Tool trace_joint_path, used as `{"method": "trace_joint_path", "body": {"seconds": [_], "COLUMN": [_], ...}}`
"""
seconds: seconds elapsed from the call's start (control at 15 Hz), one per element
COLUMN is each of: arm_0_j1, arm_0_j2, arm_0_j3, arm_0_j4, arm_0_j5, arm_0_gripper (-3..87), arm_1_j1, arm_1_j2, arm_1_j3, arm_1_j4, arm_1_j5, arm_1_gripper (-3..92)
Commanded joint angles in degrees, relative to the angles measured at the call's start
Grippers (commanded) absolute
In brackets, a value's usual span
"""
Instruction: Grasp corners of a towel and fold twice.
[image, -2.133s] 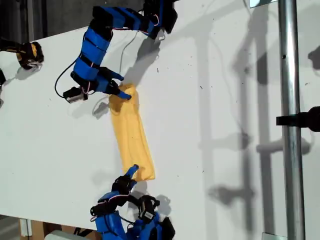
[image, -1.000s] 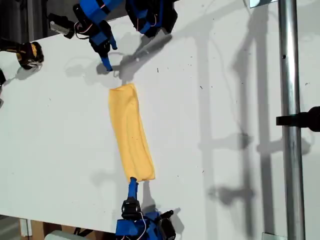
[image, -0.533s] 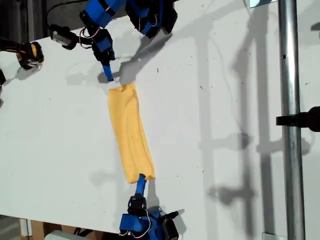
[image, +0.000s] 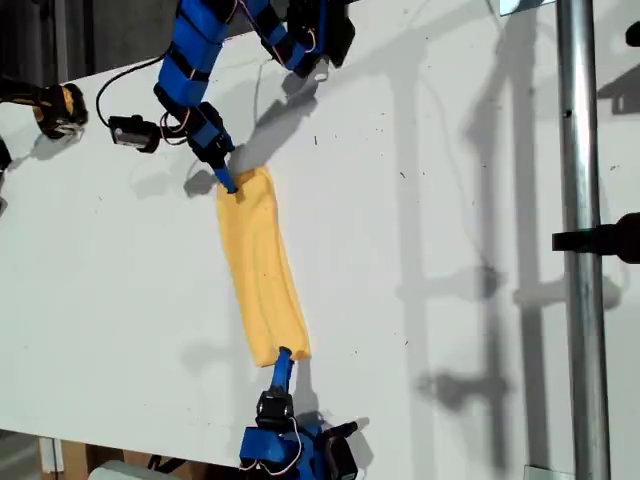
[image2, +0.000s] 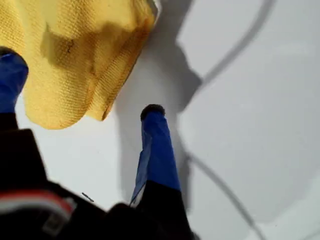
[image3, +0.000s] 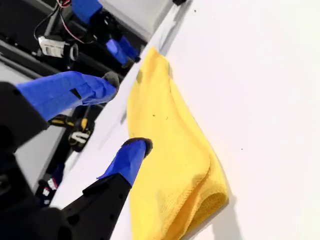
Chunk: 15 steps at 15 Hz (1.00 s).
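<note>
The yellow-orange towel (image: 258, 270) lies folded into a long narrow strip on the white table (image: 420, 200). My first gripper (image: 226, 180) comes down from the exterior view's top to the strip's far end. It is open: one finger (image2: 11, 75) is over the cloth (image2: 75, 50) and the other finger (image2: 156, 135) is above bare table beside a rounded corner. My second gripper (image: 282, 362) reaches up from the exterior view's bottom edge to the strip's near end. It is partly shut, with its lower finger (image3: 131, 155) over the folded towel (image3: 170, 165) and its upper finger (image3: 75, 90) raised.
A metal pole (image: 582, 240) with a black clamp (image: 608, 238) runs down the exterior view's right. A yellow-and-black object (image: 60, 108) sits at the exterior view's upper left, near the table's edge. The first arm's cable (image: 130, 85) trails there.
Both arms left the towel ends about two seconds ago and have come back. In the last half second my first gripper moved over the far end; my second gripper stayed put.
</note>
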Motion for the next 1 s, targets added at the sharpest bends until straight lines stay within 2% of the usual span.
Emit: {"method": "trace_joint_path", "body": {"seconds": [0.0,0.33,0.67,0.8,0.87,0.93], "arm_0_j1": [0.3,-0.8,-1.5,-1.4,-1.4,-1.4], "arm_0_j2": [0.4,0.4,0.4,0.4,0.4,0.4], "arm_0_j3": [-0.4,-0.4,-0.5,-0.7,-0.7,-0.7], "arm_0_j4": [1.1,2.5,3.3,3.4,3.4,3.4], "arm_0_j5": [-0.8,-1.0,-1.1,-1.4,-1.5,-1.5], "arm_0_gripper": [19.9,20.0,19.3,19.1,19.0,19.0], "arm_1_j1": [-1.8,-4.7,-12.1,-14.2,-15.1,-15.7], "arm_1_j2": [-4.7,-20.9,-34.9,-35.2,-34.5,-33.5], "arm_1_j3": [-7.0,-17.6,-35.2,-37.4,-37.7,-37.8], "arm_1_j4": [-1.8,-1.1,3.2,3.0,3.2,3.6], "arm_1_j5": [0.9,4.4,4.9,4.7,4.6,4.9], "arm_1_gripper": [44.1,44.0,41.6,35.7,30.0,19.4]}}
